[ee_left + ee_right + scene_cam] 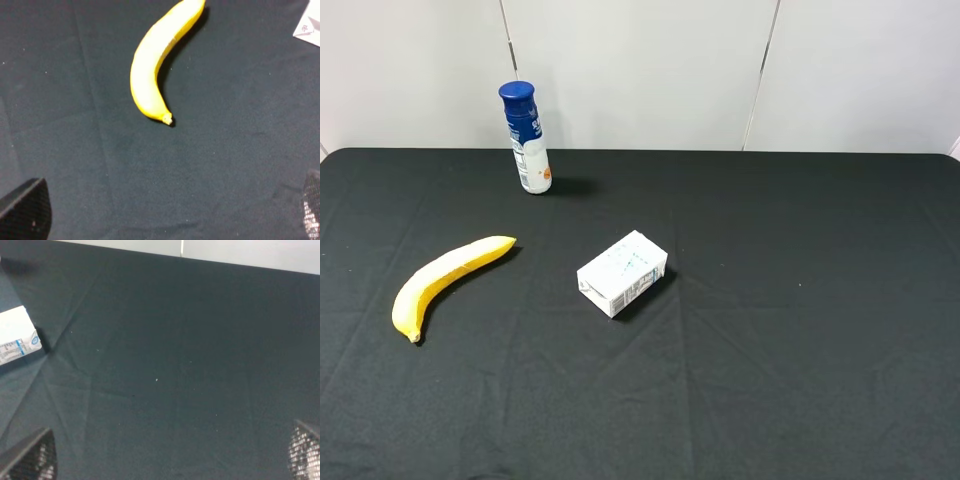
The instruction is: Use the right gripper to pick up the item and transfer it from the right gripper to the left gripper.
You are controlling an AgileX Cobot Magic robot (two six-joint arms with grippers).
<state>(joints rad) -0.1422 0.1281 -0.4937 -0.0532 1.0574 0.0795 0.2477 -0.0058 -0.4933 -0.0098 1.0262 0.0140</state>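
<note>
Black cloth covers the tabletop (pixel 800 330) under a pale wall. Your curved yellow banana (pixel 448 281) lies flat at the left of the overhead frame, well apart from the white rectangular carton (pixel 623 272) at centre and the blue-capped white bottle (pixel 527 137) at upper left. Expect it to be light, soft and easily bruised, with smooth skin; take it across the thick middle with gentle pressure, leaving an end free for the handover. Left fingers (pixel 25 210) and right fingers (pixel 30 457) both stand spread wide, holding and touching nothing.

Yellow banana (pixel 448 278), black tablecloth (pixel 800 350)
</note>
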